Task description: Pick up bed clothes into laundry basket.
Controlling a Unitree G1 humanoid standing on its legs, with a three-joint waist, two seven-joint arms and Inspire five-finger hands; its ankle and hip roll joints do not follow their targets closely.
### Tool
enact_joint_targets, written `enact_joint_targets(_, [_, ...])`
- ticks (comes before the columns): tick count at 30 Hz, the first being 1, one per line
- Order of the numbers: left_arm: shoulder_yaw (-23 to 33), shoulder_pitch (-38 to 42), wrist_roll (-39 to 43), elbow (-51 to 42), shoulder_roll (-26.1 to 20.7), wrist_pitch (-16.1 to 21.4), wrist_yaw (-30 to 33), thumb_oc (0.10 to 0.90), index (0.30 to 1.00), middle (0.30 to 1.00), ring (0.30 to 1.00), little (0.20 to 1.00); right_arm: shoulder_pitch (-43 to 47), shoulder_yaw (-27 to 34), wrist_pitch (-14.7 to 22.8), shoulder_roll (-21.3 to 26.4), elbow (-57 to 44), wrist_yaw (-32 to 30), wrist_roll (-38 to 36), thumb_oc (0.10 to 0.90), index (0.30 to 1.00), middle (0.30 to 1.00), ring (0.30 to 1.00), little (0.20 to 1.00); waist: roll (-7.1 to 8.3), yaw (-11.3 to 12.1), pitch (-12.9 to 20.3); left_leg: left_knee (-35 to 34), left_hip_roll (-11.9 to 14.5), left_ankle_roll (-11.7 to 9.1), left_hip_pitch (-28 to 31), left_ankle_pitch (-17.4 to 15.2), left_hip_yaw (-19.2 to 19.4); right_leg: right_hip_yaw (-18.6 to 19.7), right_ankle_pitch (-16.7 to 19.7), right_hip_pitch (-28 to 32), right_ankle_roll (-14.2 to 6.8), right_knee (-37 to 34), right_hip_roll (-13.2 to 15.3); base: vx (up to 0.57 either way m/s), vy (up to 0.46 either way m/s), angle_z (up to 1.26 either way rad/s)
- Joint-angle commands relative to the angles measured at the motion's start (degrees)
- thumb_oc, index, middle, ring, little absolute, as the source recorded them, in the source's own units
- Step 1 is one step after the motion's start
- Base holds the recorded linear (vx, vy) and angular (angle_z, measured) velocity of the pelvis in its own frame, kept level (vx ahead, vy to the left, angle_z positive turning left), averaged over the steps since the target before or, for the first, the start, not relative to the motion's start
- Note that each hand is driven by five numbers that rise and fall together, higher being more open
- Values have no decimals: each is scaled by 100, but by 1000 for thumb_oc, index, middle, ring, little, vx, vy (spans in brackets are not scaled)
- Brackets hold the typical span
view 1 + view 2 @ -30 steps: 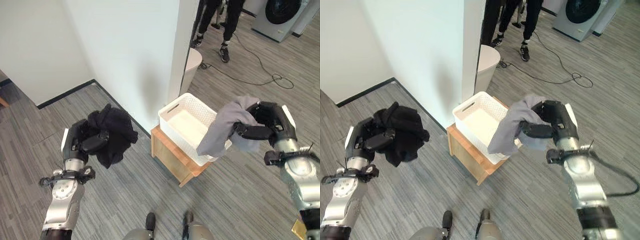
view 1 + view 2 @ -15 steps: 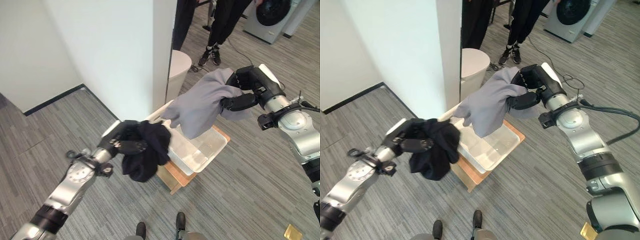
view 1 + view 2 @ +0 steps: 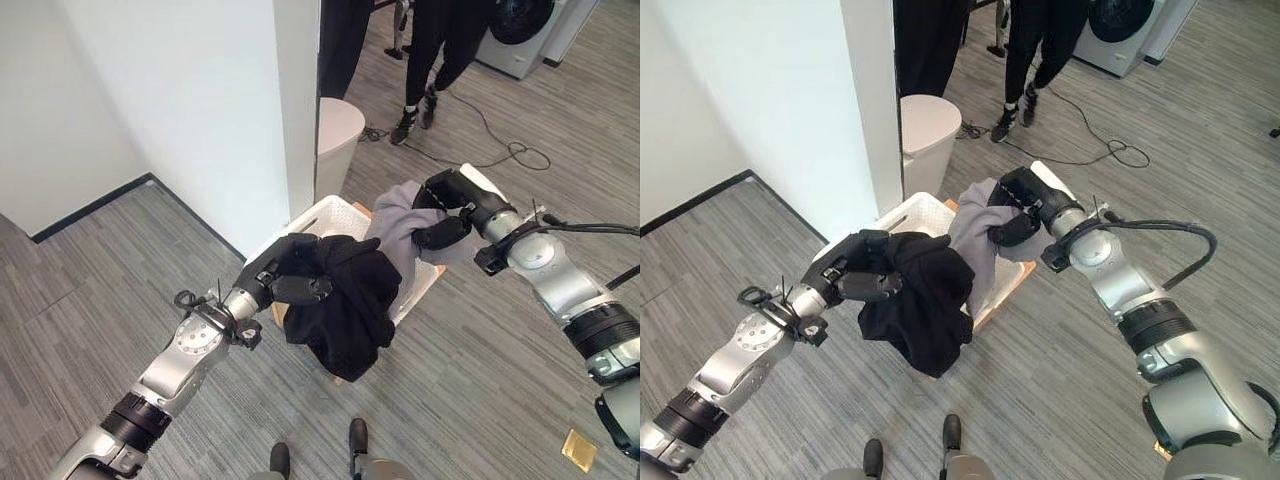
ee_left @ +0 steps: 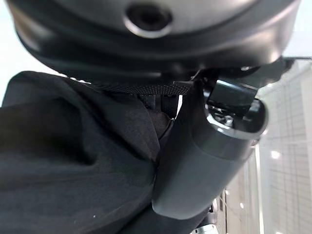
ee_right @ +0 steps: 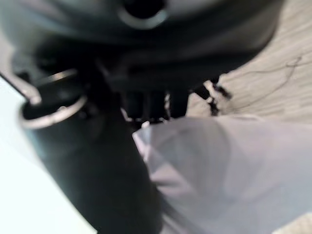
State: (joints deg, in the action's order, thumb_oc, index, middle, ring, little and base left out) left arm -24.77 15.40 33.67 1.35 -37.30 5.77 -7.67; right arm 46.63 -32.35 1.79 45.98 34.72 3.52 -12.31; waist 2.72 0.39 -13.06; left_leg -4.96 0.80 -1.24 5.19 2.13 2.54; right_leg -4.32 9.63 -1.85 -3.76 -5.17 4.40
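While both garments hang over the basket, neither is released yet, so the drop-off looks to be the step in hand. White slotted basket sits on a low wooden stand next to the white wall, a pale round bin just behind it; most of the basket is hidden under cloth. Black garment is the bigger bundle, draped over the near rim and hanging down past the stand toward the floor, bunched in the left robot hand with fingers curled round the fabric. Grey garment lies across the far side of the basket, pinched in the right robot hand, fingers clamped on the cloth. Left to do, by my read: open both hands so the clothes fall inside, and tuck in the black tail hanging outside. A person's legs stand farther back.
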Motion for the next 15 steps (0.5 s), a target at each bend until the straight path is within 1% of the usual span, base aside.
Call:
enact_joint_targets(1, [279,259,332,-560,-1,564,81,400,300,300,300,300,1256,-171,274,-53,358,-300,52,400,300,300,300,300,137,224,603,14,-1,-33,-363,-123,82,-114,-698,78,-538,403,375,0,0,0])
enact_joint_targets(2, [283,255,332,-563,-3,563,81,400,300,300,300,300,1261,-175,276,-58,363,-300,51,400,300,300,300,300,138,220,605,14,-1,-33,-365,-123,82,-114,-698,78,-538,402,375,0,0,0])
enact_joint_targets(3, [371,159,373,-622,-18,573,98,400,300,300,300,300,1302,-204,242,-224,483,-311,101,400,300,300,300,300,130,278,572,11,-3,-43,-410,-106,66,-136,-689,63,-536,367,376,-15,-7,4])
enact_joint_targets(5, [430,118,391,-663,-23,592,128,400,300,300,300,300,1352,-223,243,-303,571,-328,118,400,300,300,300,300,128,296,554,11,-4,-46,-436,-95,52,-145,-686,53,-535,357,377,-9,-4,2])
enact_joint_targets(7, [558,-22,420,-727,14,610,181,400,300,300,300,300,1448,-313,205,-522,935,-337,263,400,300,300,300,300,107,397,502,15,-12,-52,-520,-62,8,-176,-677,19,-519,339,381,-10,-6,2])
enact_joint_targets(9, [602,-81,447,-787,21,619,179,400,300,300,300,300,1504,-352,197,-611,1153,-344,307,400,300,300,300,300,99,422,487,17,-20,-52,-551,-53,-4,-192,-669,7,-518,334,383,-12,-7,4])
enact_joint_targets(10, [662,-158,509,-899,46,637,192,400,300,300,300,300,1584,-370,164,-800,1571,-373,373,400,300,300,300,300,78,483,445,21,-31,-51,-591,-35,-33,-219,-662,-6,-511,330,390,-14,-3,6])
enact_joint_targets(12, [701,-208,571,-1018,71,646,185,400,300,300,300,300,1629,-362,140,-1031,2025,-398,435,400,300,300,300,300,50,557,403,27,-42,-48,-656,-13,-75,-249,-658,-38,-508,339,396,-21,-11,11])
enact_joint_targets(14, [722,-232,596,-1104,80,672,192,400,300,300,300,300,1690,-367,109,-1236,2410,-455,529,400,300,300,300,300,19,627,351,32,-58,-48,-725,19,-129,-296,-650,-80,-496,338,399,-31,-14,24])
enact_joint_targets(15, [723,-233,596,-1105,80,672,192,400,300,300,300,300,1690,-368,110,-1237,2411,-455,529,400,300,300,300,300,19,625,351,32,-58,-48,-726,19,-130,-297,-650,-81,-496,338,399,-44,-15,24])
